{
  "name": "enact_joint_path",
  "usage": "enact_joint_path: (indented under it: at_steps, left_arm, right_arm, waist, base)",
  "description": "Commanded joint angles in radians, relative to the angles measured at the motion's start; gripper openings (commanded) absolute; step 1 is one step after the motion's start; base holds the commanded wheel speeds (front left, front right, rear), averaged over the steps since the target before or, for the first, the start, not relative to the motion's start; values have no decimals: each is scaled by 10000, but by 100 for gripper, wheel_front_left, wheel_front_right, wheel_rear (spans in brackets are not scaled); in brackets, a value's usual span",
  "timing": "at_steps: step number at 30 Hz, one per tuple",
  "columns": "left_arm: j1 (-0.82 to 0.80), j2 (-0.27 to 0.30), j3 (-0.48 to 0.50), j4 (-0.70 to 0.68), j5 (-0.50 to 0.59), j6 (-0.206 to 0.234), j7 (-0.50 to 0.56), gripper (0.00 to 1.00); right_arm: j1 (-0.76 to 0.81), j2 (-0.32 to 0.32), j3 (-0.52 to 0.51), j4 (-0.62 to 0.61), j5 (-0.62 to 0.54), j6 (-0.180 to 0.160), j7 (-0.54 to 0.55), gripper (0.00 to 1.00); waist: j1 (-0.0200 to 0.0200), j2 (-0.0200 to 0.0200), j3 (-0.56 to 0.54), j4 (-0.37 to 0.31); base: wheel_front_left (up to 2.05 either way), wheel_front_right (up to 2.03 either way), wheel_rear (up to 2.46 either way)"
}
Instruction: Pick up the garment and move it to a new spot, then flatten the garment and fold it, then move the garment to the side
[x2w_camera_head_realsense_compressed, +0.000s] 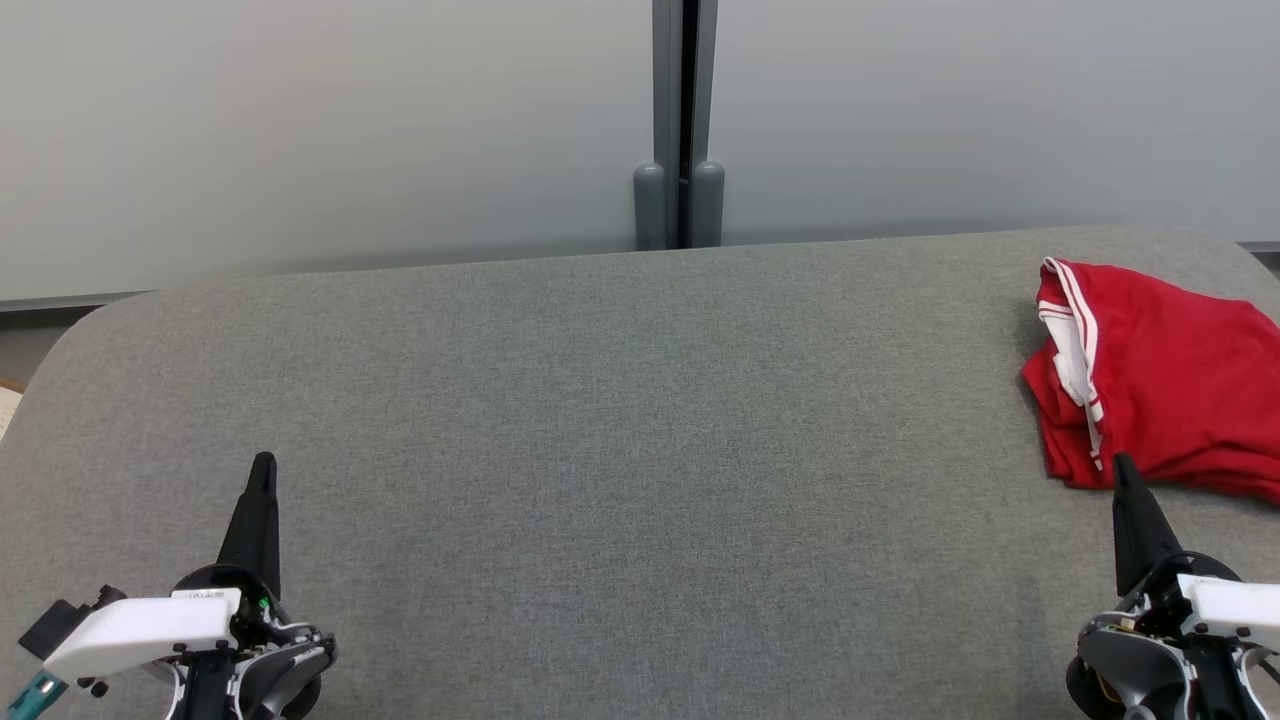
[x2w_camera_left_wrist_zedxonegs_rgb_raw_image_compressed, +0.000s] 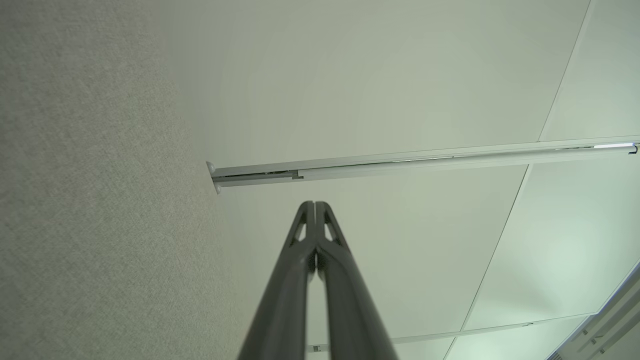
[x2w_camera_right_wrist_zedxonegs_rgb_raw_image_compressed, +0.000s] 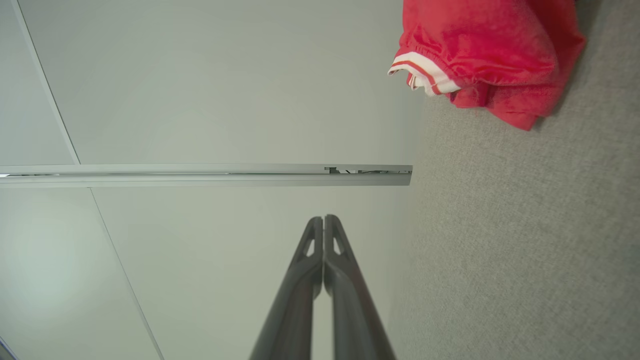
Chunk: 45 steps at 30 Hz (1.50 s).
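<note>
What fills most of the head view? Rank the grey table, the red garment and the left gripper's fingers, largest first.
1. Grey table, by far the largest.
2. Red garment, partly cut off at the right edge.
3. Left gripper's fingers, smallest, though nearest the camera.

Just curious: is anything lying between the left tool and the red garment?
No. From the left tool to the red garment the grey tabletop is bare, as the head view shows.
</note>
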Motion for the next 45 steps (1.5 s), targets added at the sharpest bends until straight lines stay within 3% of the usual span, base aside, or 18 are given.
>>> enact_joint_path:
  at_steps: [1,45]
  left_arm:
    - [-109,39,42,6,-8,-33,18,0]
    - [-119,-13,106,8,66,-33,90,0]
  right_arm:
    - [-90,-13,-40,11,-42,0,31,0]
    - [-104,47,-127,19,-122,0,121,0]
  waist:
    - [0,0,0,0]
    - [0,0,0,0]
  base:
    - [0,0,0]
    - [0,0,0]
